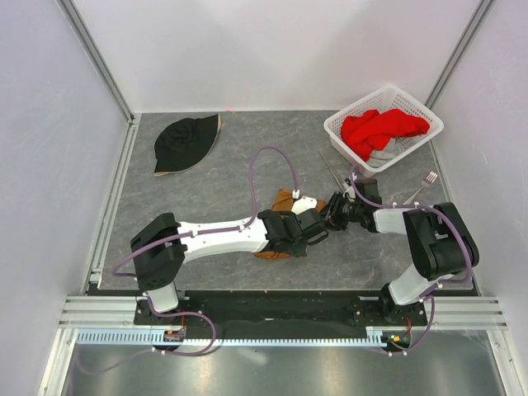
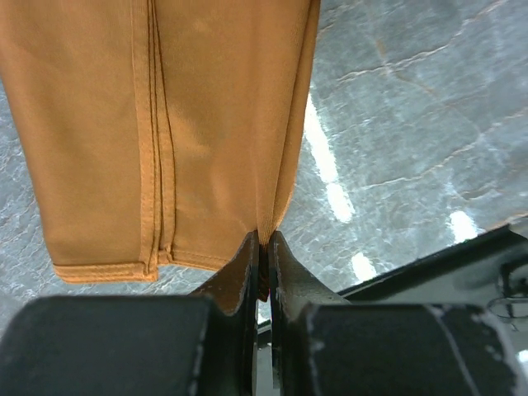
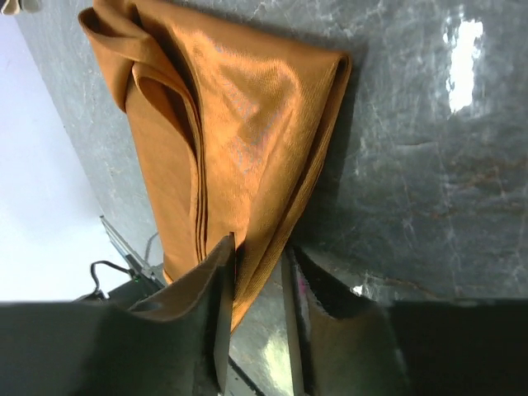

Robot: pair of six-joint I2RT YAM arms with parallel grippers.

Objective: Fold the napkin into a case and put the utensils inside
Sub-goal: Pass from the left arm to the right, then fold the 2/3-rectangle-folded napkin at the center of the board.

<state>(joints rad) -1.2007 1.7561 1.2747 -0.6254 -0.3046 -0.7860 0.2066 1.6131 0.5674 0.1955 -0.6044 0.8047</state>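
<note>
The napkin (image 1: 283,199) is a shiny orange-brown cloth, folded in several layers, lying at the table's middle mostly under both grippers. My left gripper (image 2: 264,241) is shut on the napkin's (image 2: 206,107) near edge, beside the stacked hems. My right gripper (image 3: 257,247) has its fingers close together with a fold of the napkin's (image 3: 239,140) corner between them, not yet pinched. The two grippers (image 1: 318,223) (image 1: 336,209) are close together, their tips apart. The grey knife-like piece (image 1: 332,173) lies just behind them. The silver fork (image 1: 425,183) lies to the right, near the basket.
A white basket (image 1: 342,130) holding a red cloth (image 1: 381,128) stands at the back right. A black hat (image 1: 186,142) lies at the back left. White walls enclose the grey table (image 1: 223,190).
</note>
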